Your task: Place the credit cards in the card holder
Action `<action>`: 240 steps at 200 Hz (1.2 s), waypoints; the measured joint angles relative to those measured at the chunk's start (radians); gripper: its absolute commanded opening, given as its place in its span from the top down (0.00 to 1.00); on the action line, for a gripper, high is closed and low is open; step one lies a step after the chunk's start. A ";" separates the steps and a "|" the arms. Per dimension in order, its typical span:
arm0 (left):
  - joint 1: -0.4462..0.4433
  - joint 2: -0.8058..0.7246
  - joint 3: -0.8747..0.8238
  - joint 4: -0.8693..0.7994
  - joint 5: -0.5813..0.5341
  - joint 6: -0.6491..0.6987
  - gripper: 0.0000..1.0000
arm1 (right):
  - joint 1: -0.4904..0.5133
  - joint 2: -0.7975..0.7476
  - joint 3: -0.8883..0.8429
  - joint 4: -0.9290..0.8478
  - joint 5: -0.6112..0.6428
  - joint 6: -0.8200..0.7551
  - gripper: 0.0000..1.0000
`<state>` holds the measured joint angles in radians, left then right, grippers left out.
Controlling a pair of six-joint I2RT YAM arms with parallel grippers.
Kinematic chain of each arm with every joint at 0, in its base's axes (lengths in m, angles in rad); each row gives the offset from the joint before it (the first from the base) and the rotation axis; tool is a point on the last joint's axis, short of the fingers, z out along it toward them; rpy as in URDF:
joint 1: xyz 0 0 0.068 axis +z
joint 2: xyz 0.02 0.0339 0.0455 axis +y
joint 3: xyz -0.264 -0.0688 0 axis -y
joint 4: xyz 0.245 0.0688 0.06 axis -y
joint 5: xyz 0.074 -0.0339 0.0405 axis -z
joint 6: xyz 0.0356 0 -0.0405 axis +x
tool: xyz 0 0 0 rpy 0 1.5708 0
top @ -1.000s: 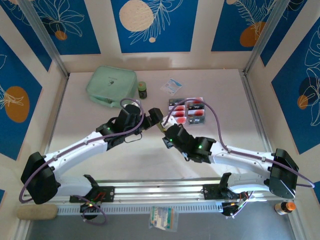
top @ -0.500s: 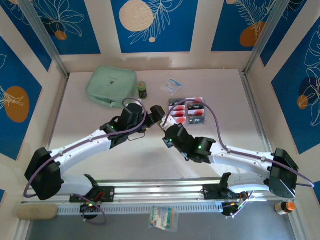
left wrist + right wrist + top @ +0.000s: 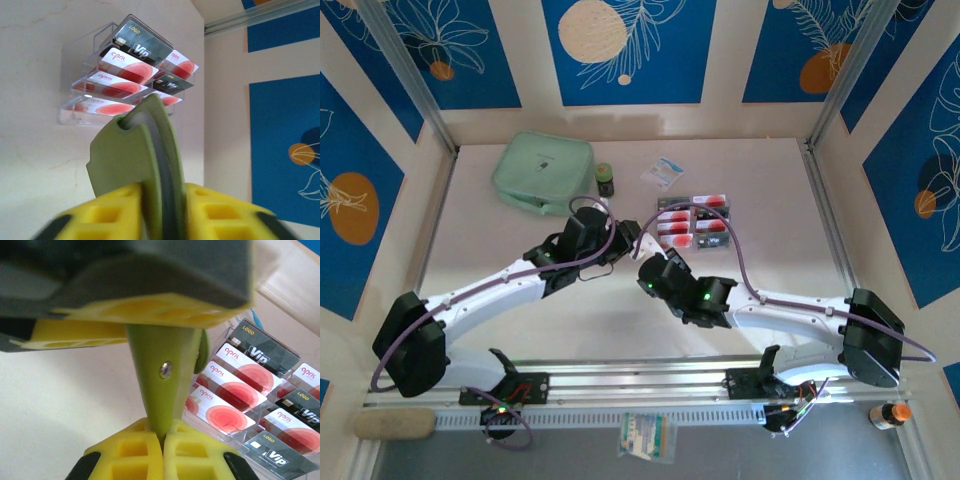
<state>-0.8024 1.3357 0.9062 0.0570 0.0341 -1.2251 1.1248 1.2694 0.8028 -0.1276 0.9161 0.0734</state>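
The olive-green card holder [image 3: 125, 155] is held up off the table between both grippers, edge-on in the left wrist view. My left gripper [image 3: 161, 205] is shut on it, one yellow finger on each face. My right gripper [image 3: 163, 440] is shut on the holder's green flap [image 3: 167, 385], just below the snap stud. In the top view the left gripper [image 3: 623, 238] and right gripper [image 3: 645, 263] meet mid-table. The credit cards [image 3: 695, 222], whitish with red dots and black ones, sit in a clear tiered rack [image 3: 75, 112] just beyond; they also appear as cards [image 3: 240, 390] to the right.
A mint-green zip pouch [image 3: 542, 172] lies at the back left, with a small dark bottle [image 3: 605, 180] and a white-and-blue sachet [image 3: 663, 172] beside it. Side rails and patterned walls box in the table. The metal rail [image 3: 640, 378] runs along the near edge.
My left gripper has moved right to the card holder and closed on it from wide open. The right arm has shifted a little left and nearer, still shut on the holder.
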 measured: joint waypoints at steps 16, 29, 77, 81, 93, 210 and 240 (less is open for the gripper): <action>0.000 0.000 -0.005 0.016 0.003 0.001 1.00 | -0.004 0.000 0.002 -0.013 0.000 0.006 0.73; 0.000 0.000 -0.020 0.032 0.004 0.016 1.00 | -0.019 -0.013 0.004 -0.024 -0.022 0.018 0.63; 0.110 -0.032 -0.097 0.114 0.131 0.129 1.00 | -0.298 -0.278 0.003 -0.117 -0.325 0.167 0.47; 0.130 -0.034 -0.100 0.120 0.154 0.143 1.00 | -0.346 -0.304 0.003 -0.122 -0.369 0.184 0.45; 0.181 -0.034 -0.101 0.132 0.225 0.188 1.00 | -0.492 -0.354 0.003 -0.135 -0.507 0.253 0.43; 0.319 0.104 -0.022 0.408 0.793 0.227 1.00 | -0.696 -0.176 0.029 -0.092 -1.191 0.491 0.29; 0.325 0.133 -0.022 0.481 0.831 0.167 1.00 | -0.750 -0.180 0.012 -0.021 -1.247 0.534 0.21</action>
<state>-0.4778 1.4689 0.8845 0.5381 0.8654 -1.0584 0.3744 1.0893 0.8146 -0.1490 -0.3309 0.6079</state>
